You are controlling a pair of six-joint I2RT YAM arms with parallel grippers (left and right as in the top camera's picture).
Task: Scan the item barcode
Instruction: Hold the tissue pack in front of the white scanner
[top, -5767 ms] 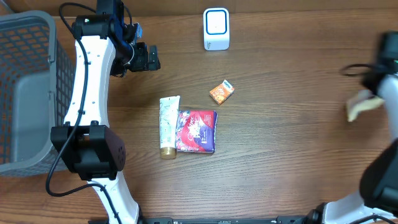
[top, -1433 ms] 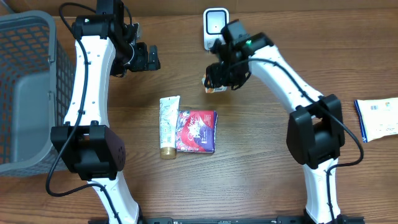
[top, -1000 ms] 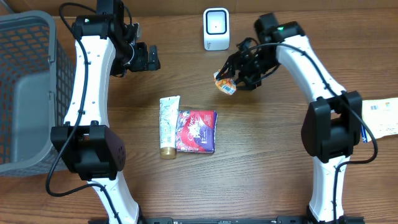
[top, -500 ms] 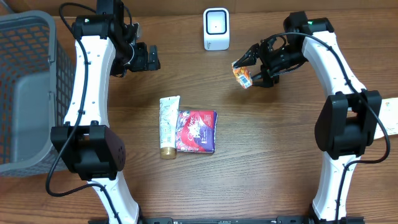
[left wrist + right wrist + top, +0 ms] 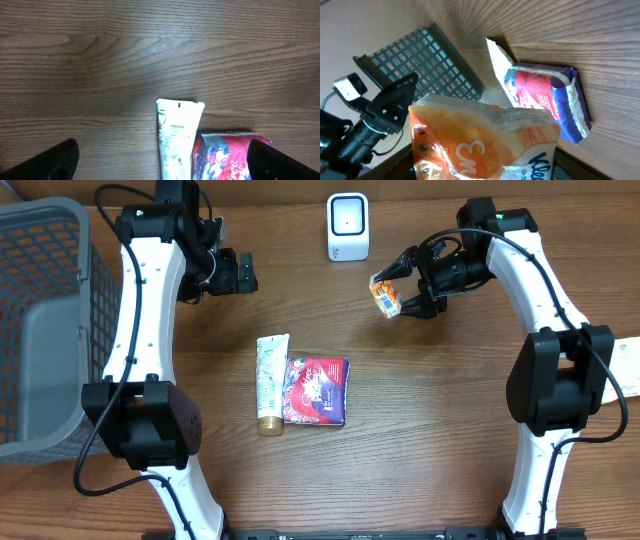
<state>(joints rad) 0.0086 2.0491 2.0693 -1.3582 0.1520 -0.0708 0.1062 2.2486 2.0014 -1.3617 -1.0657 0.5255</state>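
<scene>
Reaching in from the near edge of the table [image 5: 450,450], on the right, the right arm is bending back toward the middle, and the right gripper [image 5: 402,288] is clamping the orange packet [image 5: 384,296] between its fingers, lifted off the wood. The packet is hanging tilted, just right of and a little nearer than the white scanner [image 5: 347,226], which is standing at the table's far edge. The left arm is stretching up the left side and folding over at the top, and the left gripper [image 5: 236,272] is hovering there with its fingers [image 5: 50,162] spread wide and gripping nothing.

Bare wood is lying open between the packet and the scanner, and across the whole near right part of the table. The grey mesh basket [image 5: 45,330] is taking up the far left edge. Mid-table, a pale tube [image 5: 271,383] and a red and purple pack [image 5: 316,391] are lying side by side, touching, well clear of both grippers.

The tube is showing the word PANTENE in the left wrist view. The orange packet is showing blue letters starting "Kle" in the right wrist view, cut off by the packet's own edge; the script on the red pack is too small to read.
</scene>
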